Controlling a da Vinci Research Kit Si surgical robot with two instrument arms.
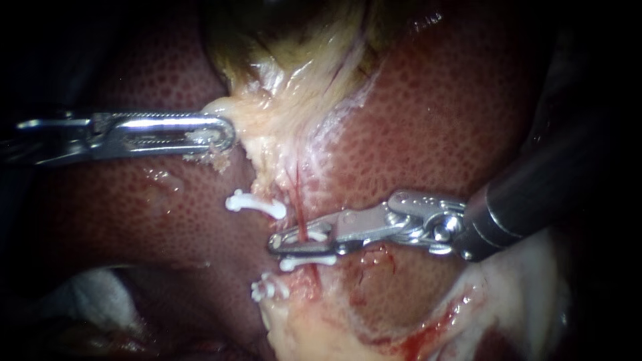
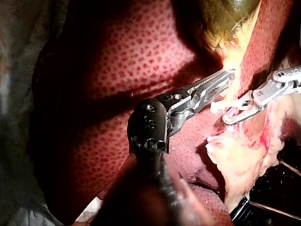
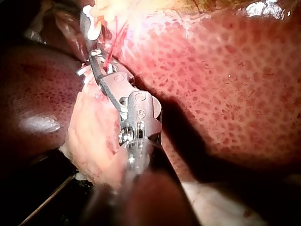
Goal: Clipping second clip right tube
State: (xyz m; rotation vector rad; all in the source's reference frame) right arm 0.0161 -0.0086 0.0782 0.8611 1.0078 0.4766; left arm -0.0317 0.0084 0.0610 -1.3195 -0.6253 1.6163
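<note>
The right tube (image 1: 299,212) is a thin red strand running down the pale tissue below the gallbladder (image 1: 287,40). My right instrument (image 1: 284,245) comes in from the right, its jaws astride this tube and nearly together, shut on a white clip (image 1: 317,235). Another white clip (image 1: 307,262) lies across the tube just below the jaws. My left instrument (image 1: 224,130) comes in from the left, shut on pale tissue (image 1: 221,107) at the gallbladder's lower edge. The left wrist view shows both instruments, the left (image 2: 228,75) and the right (image 2: 228,118). Its own wrist view shows the right instrument (image 3: 91,56) edge-on.
Two more white clips sit left of the tube, one higher (image 1: 257,204) and one lower (image 1: 269,289). Dark red liver (image 1: 435,120) lies on both sides. Pale fatty tissue with some blood (image 1: 521,287) sits under the right shaft. White gauze (image 1: 93,294) shows at lower left.
</note>
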